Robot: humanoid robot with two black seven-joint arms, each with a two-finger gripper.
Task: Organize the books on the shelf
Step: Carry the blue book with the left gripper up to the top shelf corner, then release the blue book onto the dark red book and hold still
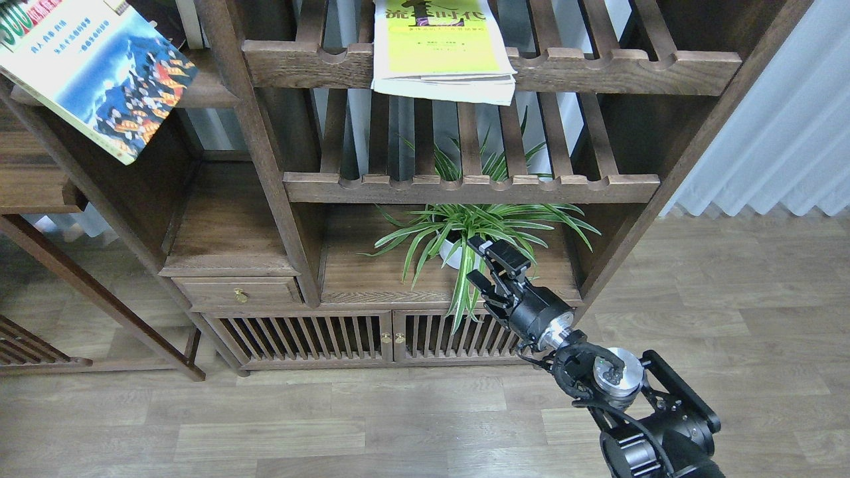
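The "300" book, yellow-topped with a blue landscape photo, is held tilted at the top left by my left gripper. Its corner hangs in front of a solid dark-brown plank shelf. The large thin yellow-green book lies flat on the upper slatted shelf and sticks out over its scalloped rail. The maroon book is out of view. My right gripper is open and empty, low in front of the cabinet, right by the leaves of a potted plant. My left gripper is out of view.
A spider plant in a white pot stands on the low shelf, under a second slatted shelf. Below are a small drawer and slatted cabinet doors. A white curtain hangs at the right over wood flooring.
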